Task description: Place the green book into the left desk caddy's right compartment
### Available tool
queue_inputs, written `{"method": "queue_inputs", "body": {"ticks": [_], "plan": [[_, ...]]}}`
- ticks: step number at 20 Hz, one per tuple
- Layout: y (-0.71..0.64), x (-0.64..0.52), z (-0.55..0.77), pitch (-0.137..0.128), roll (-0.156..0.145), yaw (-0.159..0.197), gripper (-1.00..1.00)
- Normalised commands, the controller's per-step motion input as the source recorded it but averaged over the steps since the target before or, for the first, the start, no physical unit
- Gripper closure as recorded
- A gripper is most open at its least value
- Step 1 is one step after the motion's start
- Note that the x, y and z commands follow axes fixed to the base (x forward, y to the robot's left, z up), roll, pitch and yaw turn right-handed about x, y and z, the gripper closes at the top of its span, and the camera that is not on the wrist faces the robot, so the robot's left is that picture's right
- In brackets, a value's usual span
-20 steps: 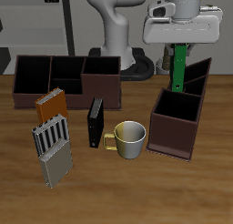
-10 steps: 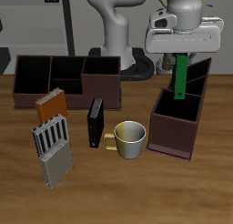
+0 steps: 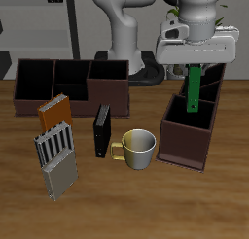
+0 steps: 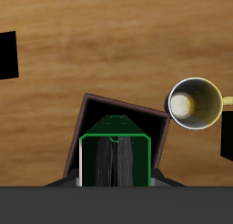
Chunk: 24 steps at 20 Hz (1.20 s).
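Under the claw: green book [image 3: 195,89] hangs upright, top end up inside the claw [image 3: 196,64], bottom end over the caddy's nearer bin.
Claw state: pinching the green book; fingers themselves partly visible in the exterior view, just below the white hand housing.
Book position: above the left desk caddy [image 3: 188,134], clear of the surface [image 3: 146,199]; can't tell if its bottom edge has dipped below the rim.
Wrist view: green book [image 4: 115,155] seen end-on, with an open bin of the left desk caddy [image 4: 155,127] right below it.
Beside caddy: mug [image 3: 138,148] on the surface, just next to the caddy wall.
Hidden: caddy's farther bin partly behind the book and claw.
Cut off: book's near end blocked by the dark band at the wrist frame edge.
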Motion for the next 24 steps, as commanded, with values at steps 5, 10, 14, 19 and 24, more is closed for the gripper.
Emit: {"method": "queue_inputs", "body": {"ticks": [5, 10, 14, 19, 24], "plan": [[0.08, 0.09, -0.18, 0.020, 0.015, 0.002, 1.00], [-0.03, 0.08, -0.18, 0.025, 0.003, -0.007, 1.00], [-0.11, 0.07, -0.26, 0.033, -0.004, -0.005, 1.00], [0.00, 0.09, -0.25, 0.032, -0.005, 0.019, 1.00], [0.06, 0.10, -0.34, 0.048, 0.014, 0.008, 1.00]]}}
